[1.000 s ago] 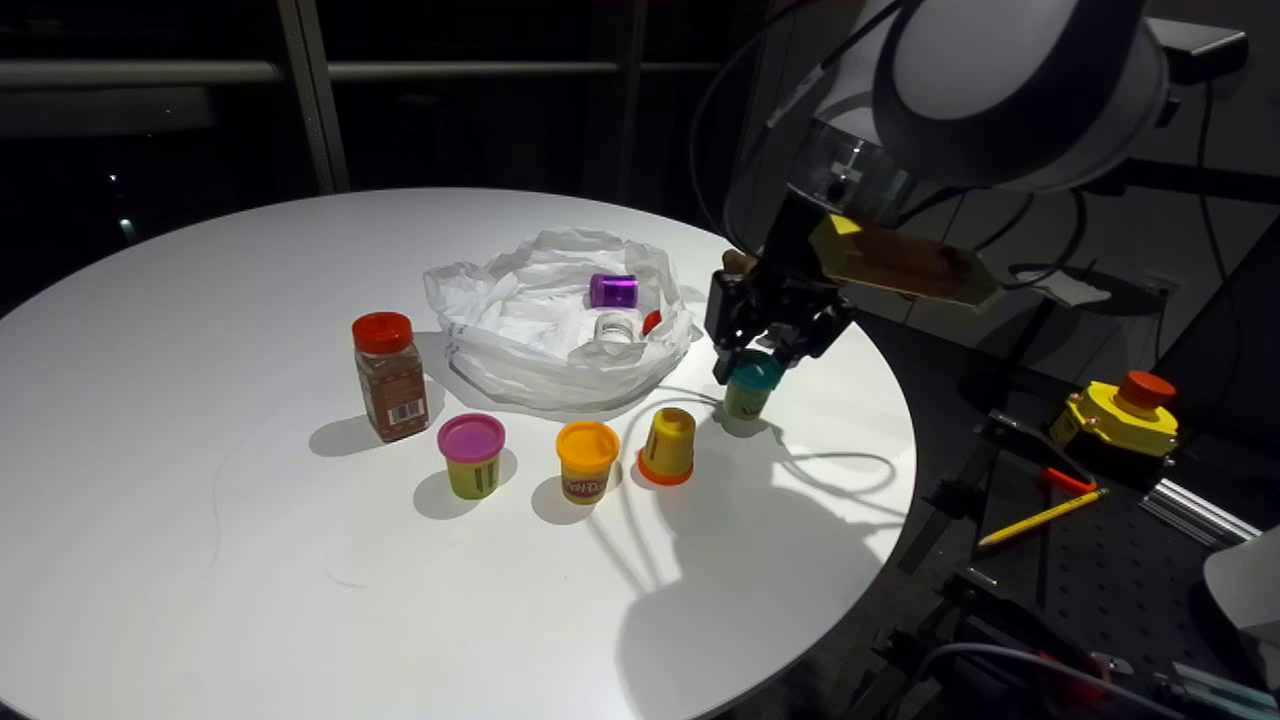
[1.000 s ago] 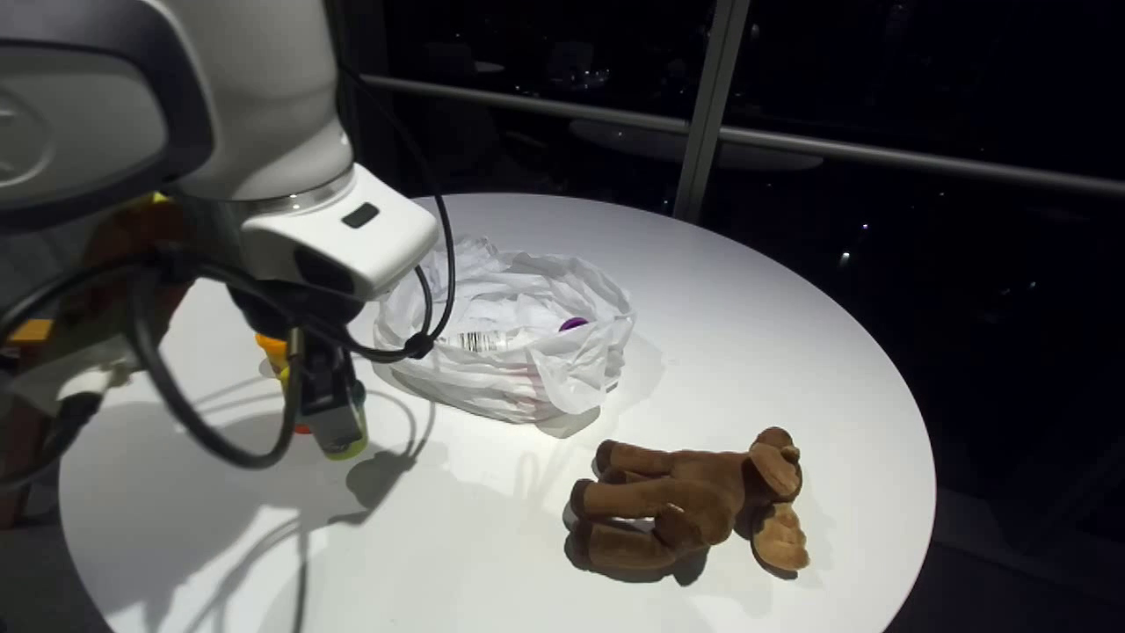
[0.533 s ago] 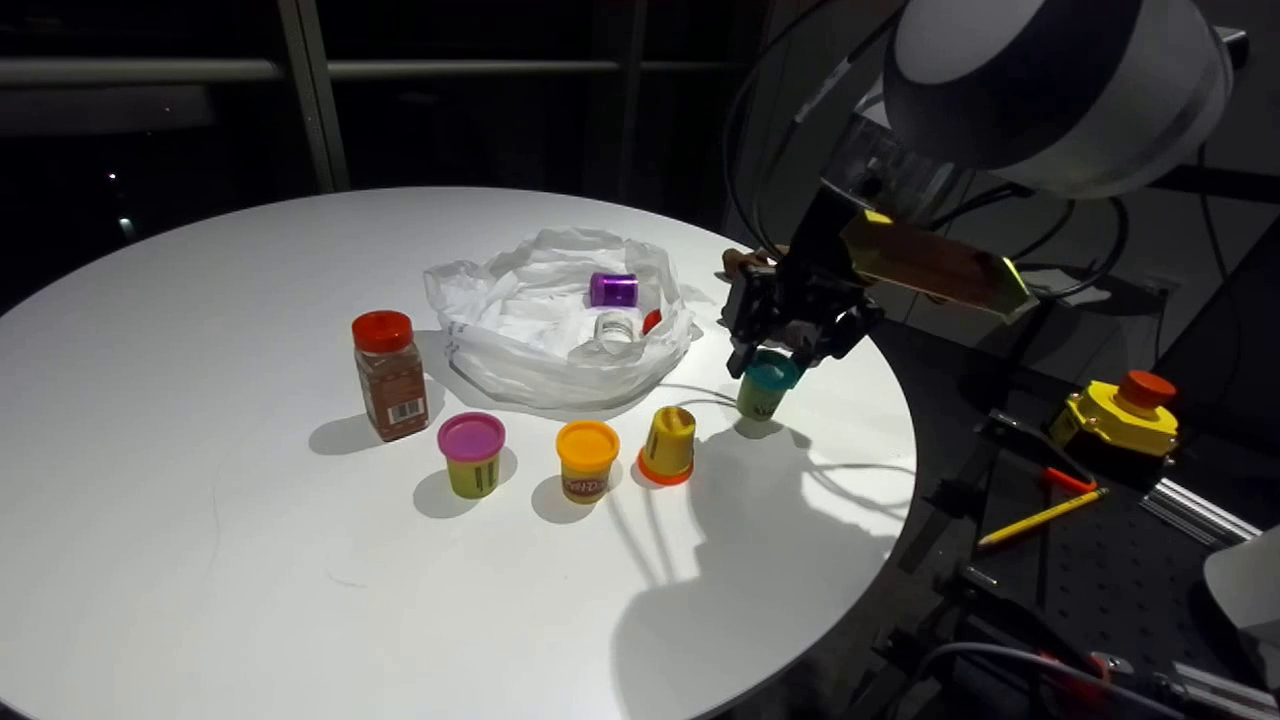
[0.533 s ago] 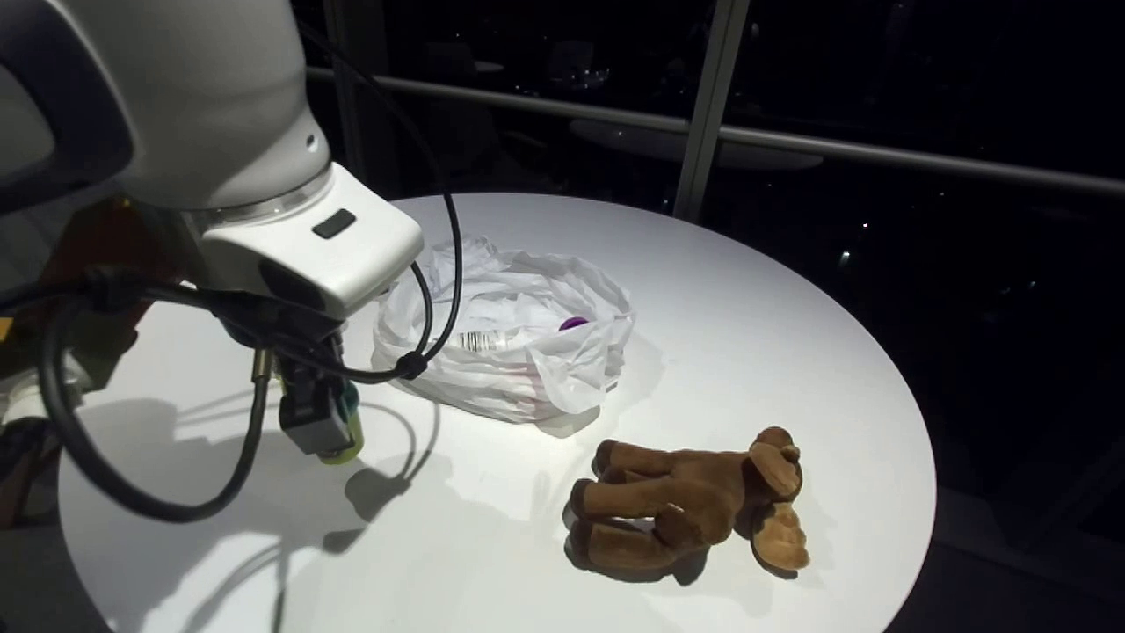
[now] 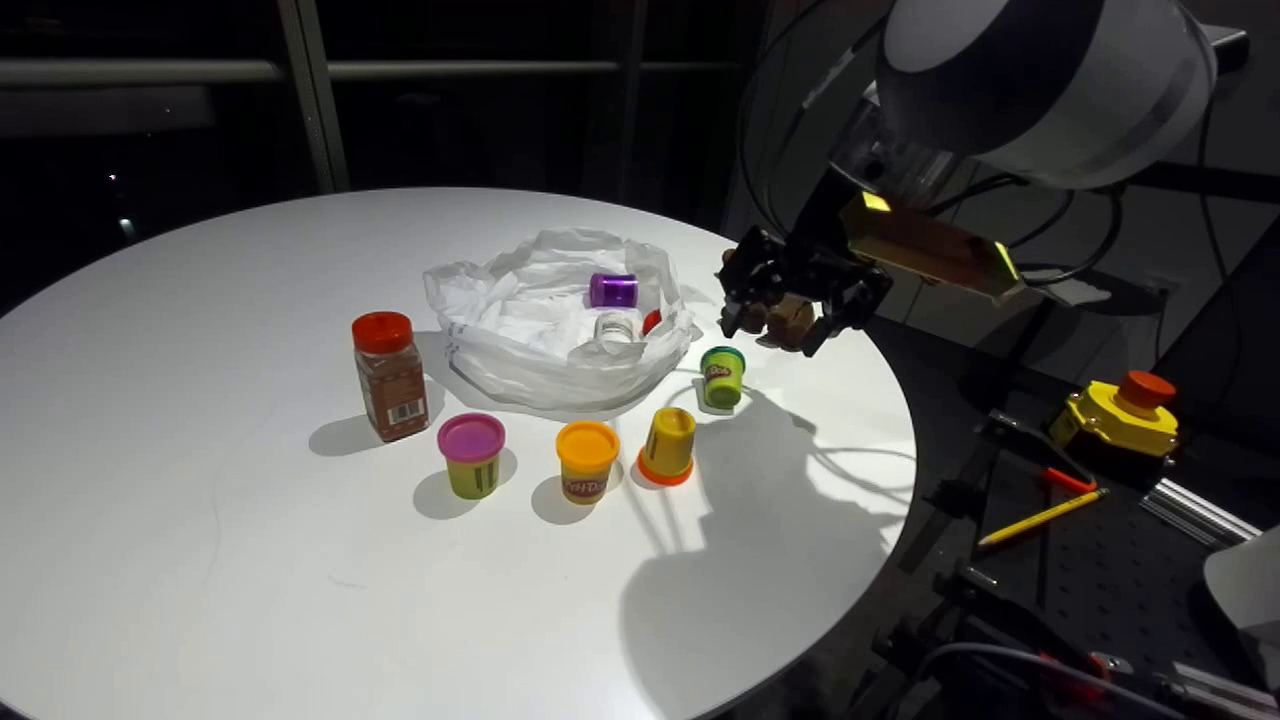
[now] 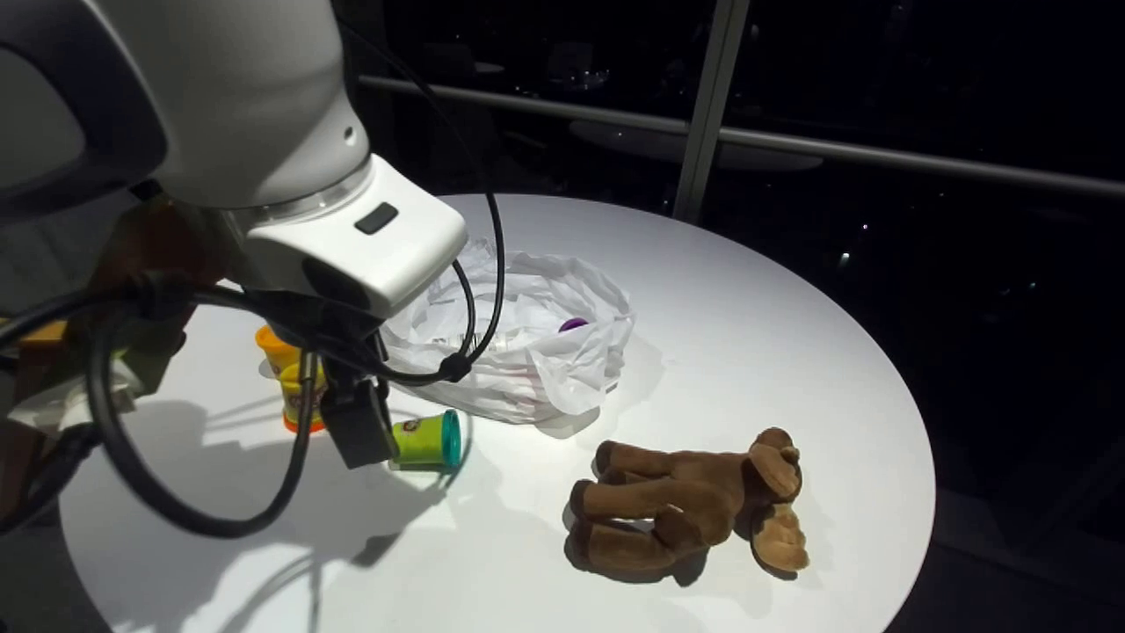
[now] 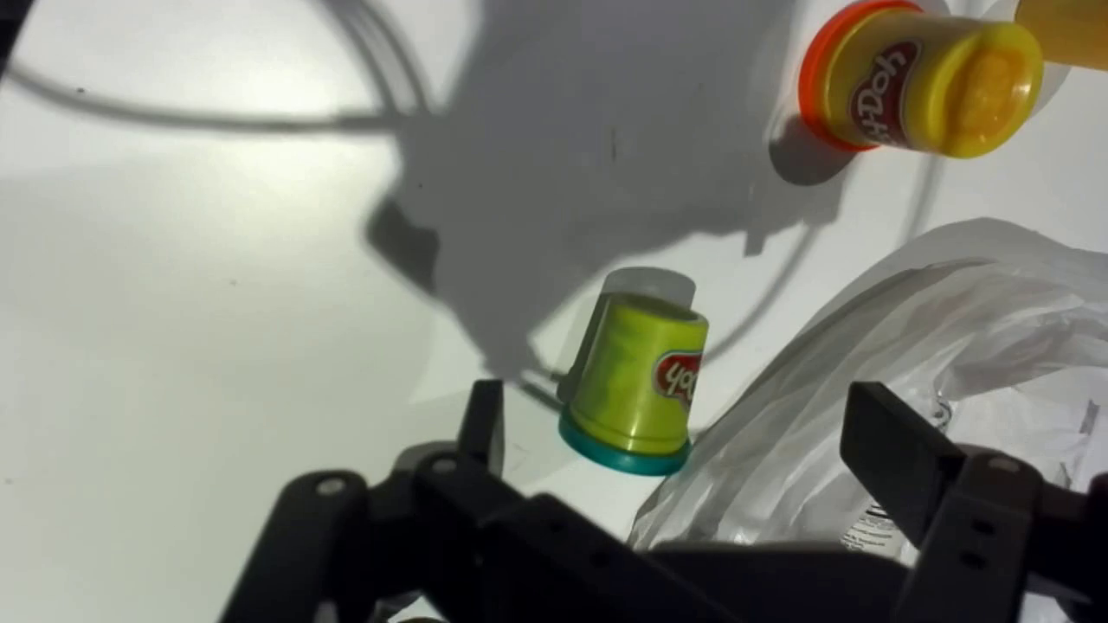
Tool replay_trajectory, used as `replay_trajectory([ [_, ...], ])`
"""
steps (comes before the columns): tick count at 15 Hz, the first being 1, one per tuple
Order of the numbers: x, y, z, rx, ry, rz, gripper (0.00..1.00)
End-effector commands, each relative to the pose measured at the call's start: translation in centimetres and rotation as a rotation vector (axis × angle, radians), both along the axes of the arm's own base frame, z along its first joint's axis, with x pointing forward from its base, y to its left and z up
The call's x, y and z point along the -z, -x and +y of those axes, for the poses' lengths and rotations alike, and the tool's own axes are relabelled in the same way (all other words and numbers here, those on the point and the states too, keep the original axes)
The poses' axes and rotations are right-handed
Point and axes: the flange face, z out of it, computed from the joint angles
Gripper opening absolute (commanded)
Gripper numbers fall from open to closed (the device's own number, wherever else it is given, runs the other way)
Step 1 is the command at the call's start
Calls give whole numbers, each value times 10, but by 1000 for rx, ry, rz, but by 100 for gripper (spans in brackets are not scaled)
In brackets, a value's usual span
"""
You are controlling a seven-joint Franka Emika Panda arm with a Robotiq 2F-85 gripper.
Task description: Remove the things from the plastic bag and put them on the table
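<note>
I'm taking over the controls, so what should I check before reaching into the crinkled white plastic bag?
1. Black two-fingered pincer open, holding nothing: ok.
2. Teal-lidded green tub upright: not ok, on its side.
3. Mouth of the crinkled white plastic bag open: ok.
4. Shiny purple cylinder visible inside: ok.
5. Brown plush animal clear of the bag: ok.
6. Red object inside identifiable: cannot tell, partly hidden.

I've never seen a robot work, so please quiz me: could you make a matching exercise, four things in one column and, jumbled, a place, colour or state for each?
Things:
1. plush animal
2. jar
3. purple container
4. teal-lidded tub

Matches:
A. inside the plastic bag
B. green, on its side
C. brown, lying on the table
D. red-lidded, upright

Pairs: 1-C, 2-D, 3-A, 4-B
</note>
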Motion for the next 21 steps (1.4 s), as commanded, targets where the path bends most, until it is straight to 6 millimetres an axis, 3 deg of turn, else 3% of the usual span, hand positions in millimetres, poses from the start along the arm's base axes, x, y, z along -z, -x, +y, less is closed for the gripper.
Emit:
replay_trajectory([
  [1,-30,-13,-4,-5,20,-84,100],
  [3,-41,-25,-8,12,15,-101,100],
  [5,-62,-56,-10,32,-23,-103,100],
  [11,-122,-167,-7,148,-147,-99,100],
  [13,-128,-200,-8,208,-192,-85,100],
  [15,-120,-229,-10,265,-229,-42,100],
  [17,-98,-245,-11,311,-242,31,100],
  [21,-44,-256,-15,419,-217,192,100],
])
